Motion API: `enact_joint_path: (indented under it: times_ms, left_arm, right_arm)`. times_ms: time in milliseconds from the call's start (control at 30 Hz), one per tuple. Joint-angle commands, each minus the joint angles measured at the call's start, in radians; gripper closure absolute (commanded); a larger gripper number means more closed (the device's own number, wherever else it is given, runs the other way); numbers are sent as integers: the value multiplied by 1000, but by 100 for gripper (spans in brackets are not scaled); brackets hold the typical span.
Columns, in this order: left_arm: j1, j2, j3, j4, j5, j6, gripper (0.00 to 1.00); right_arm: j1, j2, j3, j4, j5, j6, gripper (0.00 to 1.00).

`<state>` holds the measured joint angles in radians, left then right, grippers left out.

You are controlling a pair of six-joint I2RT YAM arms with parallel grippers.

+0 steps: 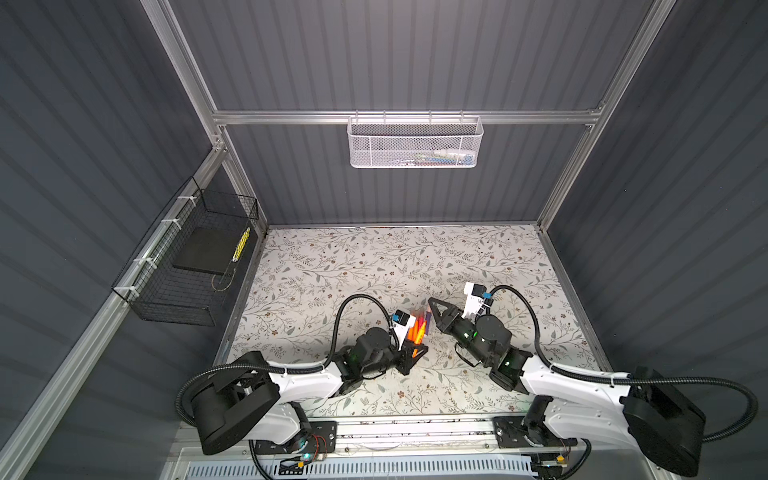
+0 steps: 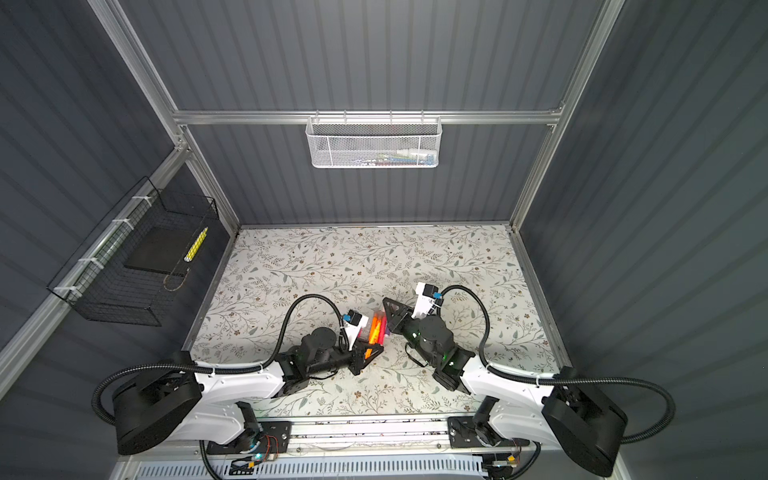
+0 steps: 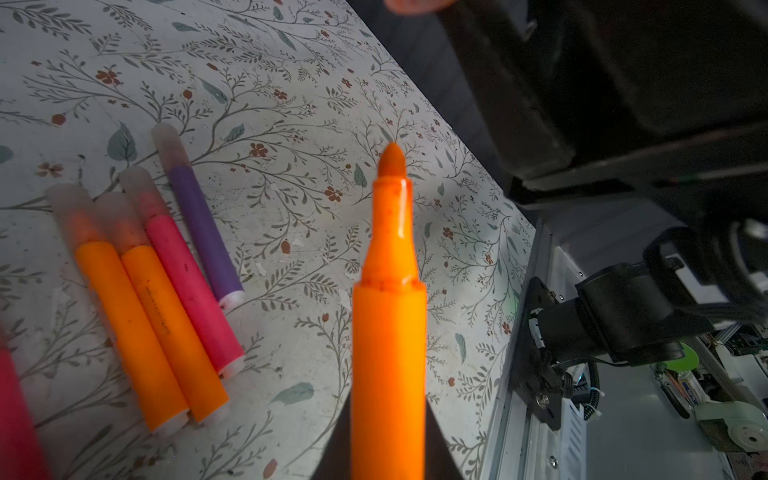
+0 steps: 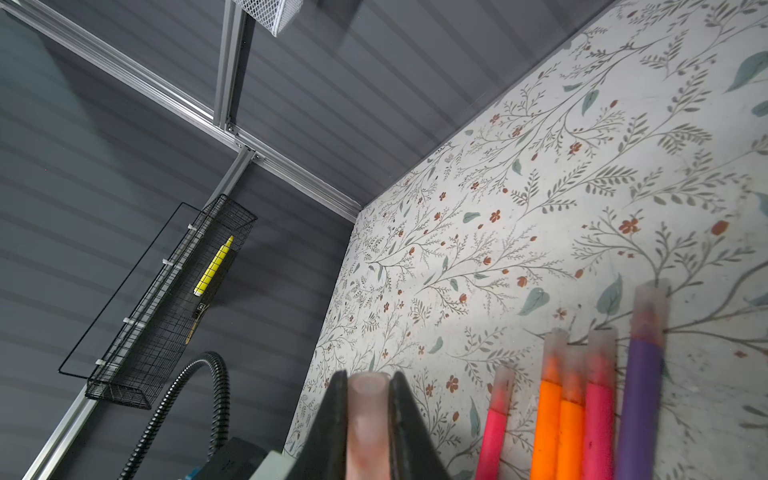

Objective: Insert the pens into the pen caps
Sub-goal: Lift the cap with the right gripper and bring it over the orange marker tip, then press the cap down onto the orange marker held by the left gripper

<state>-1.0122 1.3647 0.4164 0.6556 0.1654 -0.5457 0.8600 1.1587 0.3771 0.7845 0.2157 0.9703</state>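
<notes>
- My left end effector [image 3: 388,451] grips the bare orange pen [image 3: 388,311], and my right end effector [image 4: 369,384] pinches a cap [image 4: 368,432].
- A bad lineup and the tip probably jams on the rim, pen slips.

Dim, soft shadows, orange pen [image 3: 388,353] blurred up close

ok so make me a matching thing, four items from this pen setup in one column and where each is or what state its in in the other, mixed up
Things:
1. uncapped orange pen
2. loose pen cap
3. purple pen
4. yellow patterned stick

Places or states:
A. in the black wire basket
B. capped, lying on the table
C. held in the left gripper
D. held in the right gripper

Pairs: 1-C, 2-D, 3-B, 4-A
</notes>
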Motion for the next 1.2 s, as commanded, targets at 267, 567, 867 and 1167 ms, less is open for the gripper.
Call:
enact_joint_path:
  times_ms: [267,567,867,1167]
  left_arm:
    - [-5,-27,-2,32,-17,-8,100]
    - [-5,-60,-16,20,-32,-8,100]
    - [-5,-89,-24,-5,-54,2,100]
    - [-5,-59,-15,12,-36,5,100]
  right_arm:
    - [32,55,-6,88,-16,38,100]
    - [59,28,-19,69,23,24,100]
    - [68,3,-35,71,35,19,100]
    - [68,-32,-8,29,58,-17,100]
